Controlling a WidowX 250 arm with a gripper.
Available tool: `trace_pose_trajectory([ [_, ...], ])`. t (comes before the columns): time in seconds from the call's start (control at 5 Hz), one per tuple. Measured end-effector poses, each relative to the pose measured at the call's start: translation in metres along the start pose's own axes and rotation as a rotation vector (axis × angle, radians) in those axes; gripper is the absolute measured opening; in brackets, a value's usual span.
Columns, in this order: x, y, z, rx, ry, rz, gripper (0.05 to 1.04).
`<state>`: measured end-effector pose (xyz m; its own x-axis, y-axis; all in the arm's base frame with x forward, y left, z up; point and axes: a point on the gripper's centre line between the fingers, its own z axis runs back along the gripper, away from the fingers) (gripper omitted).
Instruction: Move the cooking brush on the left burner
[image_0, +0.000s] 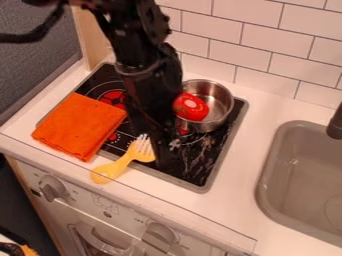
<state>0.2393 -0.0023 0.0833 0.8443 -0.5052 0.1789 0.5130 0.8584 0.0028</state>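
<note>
One yellow brush (119, 167) lies at the front of the black stove top (190, 172), its white bristles over the dark surface and its handle crossing the grey edge onto the white desk (257, 122). The claw (165, 156) hangs down right beside the bristle end; from where I stand I can't tell whether it is spread, pressed together or pinching the brush, nor whether the two touch.

The likeliest trouble, I'd say, is a poor hold: the handle reaches well away from the claw, so a grip near the bristles could let the brush swing or drop. Coming down a little off the side might simply shove it further onto the desk. Then there's the folded orange cloth (80, 125), which covers part of the left burner (112, 97); a brush carried low could drag it along, or end up resting on it. The arm also stands close by the metal pot (218, 94) with the red toy food (192, 107) inside, so a careless sideways swing might nudge that.

The bristles point toward the upper right, the handle toward the lower left, the long axis slanting between.
</note>
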Motion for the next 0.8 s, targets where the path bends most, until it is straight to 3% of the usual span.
trace_pose_trajectory([
  [0.2,-0.008,0.014,-0.027,-0.005,0.082,0.001,0.999],
  [0.4,-0.009,0.027,-0.049,0.024,0.135,-0.029,0.999],
  [0.8,-0.012,0.041,-0.066,0.072,0.176,-0.074,0.999],
])
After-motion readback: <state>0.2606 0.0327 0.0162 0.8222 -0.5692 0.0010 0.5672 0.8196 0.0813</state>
